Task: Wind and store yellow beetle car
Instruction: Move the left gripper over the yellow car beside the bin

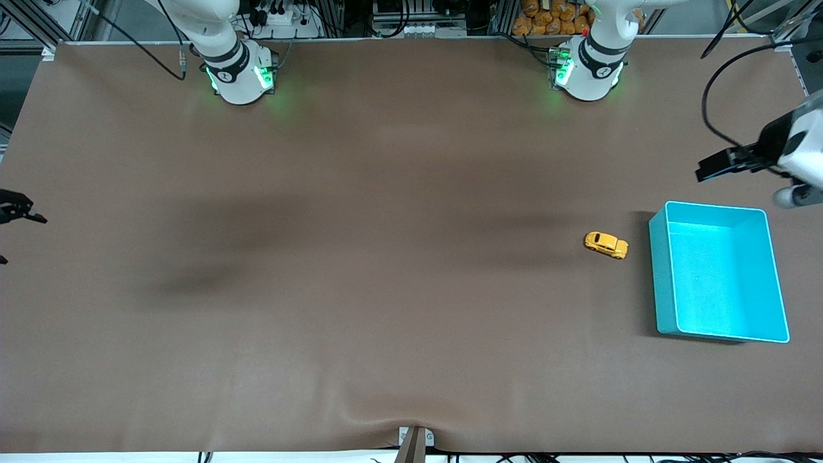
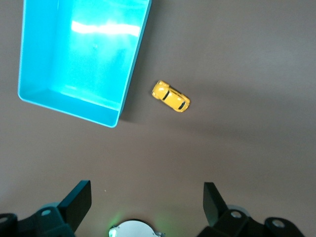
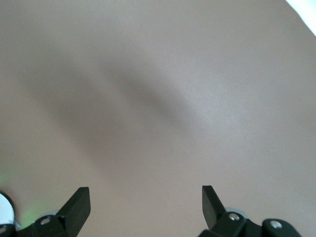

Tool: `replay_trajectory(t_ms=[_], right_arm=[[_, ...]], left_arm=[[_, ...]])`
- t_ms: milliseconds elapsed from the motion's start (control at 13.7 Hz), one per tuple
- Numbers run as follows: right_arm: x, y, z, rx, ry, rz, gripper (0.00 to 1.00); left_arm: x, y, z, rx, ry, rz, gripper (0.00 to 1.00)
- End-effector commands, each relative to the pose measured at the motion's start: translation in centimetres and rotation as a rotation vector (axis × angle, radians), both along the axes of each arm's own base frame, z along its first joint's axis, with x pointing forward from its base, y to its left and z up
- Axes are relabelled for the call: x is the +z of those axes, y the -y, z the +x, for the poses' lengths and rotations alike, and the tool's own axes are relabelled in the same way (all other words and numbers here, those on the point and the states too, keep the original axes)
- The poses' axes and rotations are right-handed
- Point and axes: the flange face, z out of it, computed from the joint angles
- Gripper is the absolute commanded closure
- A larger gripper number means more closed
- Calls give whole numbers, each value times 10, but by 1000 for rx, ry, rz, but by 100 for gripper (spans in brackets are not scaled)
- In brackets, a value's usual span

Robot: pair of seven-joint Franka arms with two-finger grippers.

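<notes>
The yellow beetle car (image 1: 606,244) stands on its wheels on the brown table, close beside the cyan bin (image 1: 659,276) on the bin's side toward the right arm's end. The bin is empty. My left gripper (image 1: 710,168) is open and empty, up in the air over the table by the bin's edge nearest the robots' bases. The left wrist view shows the car (image 2: 171,96) and the bin (image 2: 129,74) well ahead of the left gripper (image 2: 146,200). My right gripper (image 1: 24,218) is moving at the right arm's end of the table, open and empty (image 3: 144,202).
The brown mat (image 1: 386,257) covers the whole table. The two arm bases (image 1: 241,74) (image 1: 585,71) stand along the edge farthest from the front camera. A small bracket (image 1: 415,440) sits at the table's near edge.
</notes>
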Motion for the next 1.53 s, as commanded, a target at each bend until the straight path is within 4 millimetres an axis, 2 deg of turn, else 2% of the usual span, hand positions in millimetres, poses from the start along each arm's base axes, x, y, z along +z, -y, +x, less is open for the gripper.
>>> replay_trajectory(t_ms=[0,146,292,438,584,730,803,949,1241,1460], right_arm=[[38,-27,-13,-166,-3,2,0],[66,-49,-21,-254,8,-15,0],[79,-59,-20,-411,21,-25,0],[93,-84,-19,-562,33,-40,0],[105,-92,-21,-729,40,-41,0],[133,-99,-44,-817,41,-43,0],[138,-99,-51,-827,44,-45,0],[136,-105,-67,-878,30,-55,0],[131,-111,-96,-893,35,-68,0],[127,-115,-112,-897,60,-64,0]], left_arm=[[-22,-3,-17,57,36,-11,0],[-46,-11,-35,77,58,-11,0],[-79,-11,-49,109,74,-6,0],[-110,-10,-60,177,115,2,0],[-138,-2,-64,276,127,17,0],[-166,0,-66,382,123,29,0],[-177,-1,-67,420,132,30,0],[-204,-3,-65,519,109,44,0],[-263,2,-38,734,125,56,0],[-289,4,-19,797,110,72,0]])
